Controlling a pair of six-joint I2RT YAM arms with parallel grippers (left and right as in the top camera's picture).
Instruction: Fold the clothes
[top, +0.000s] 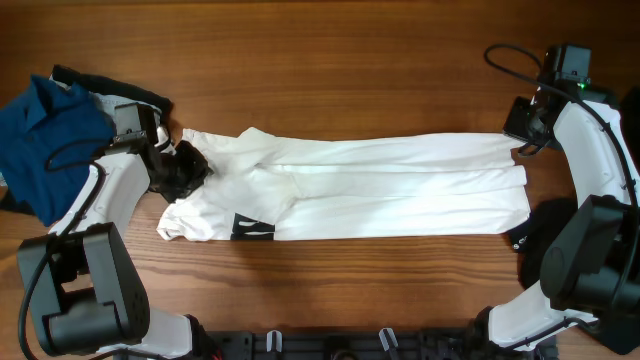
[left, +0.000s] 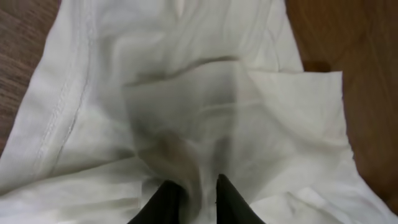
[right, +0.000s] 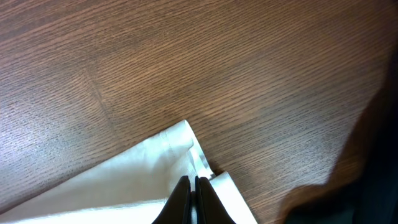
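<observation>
No text to read on any view, no brand, no number, no label, only a black print (top: 253, 228) with pale bars on the white T-shirt (top: 390, 190)

The table (top: 330, 60) is reddish-brown wood, and its fine grain runs along its length. Close up at the right end, a faint straight line (right: 102, 102) cuts across that grain. Along the near edge sits a black rail (top: 330, 348) with a few small pale clips (top: 385, 336) spaced apart on it.
</observation>
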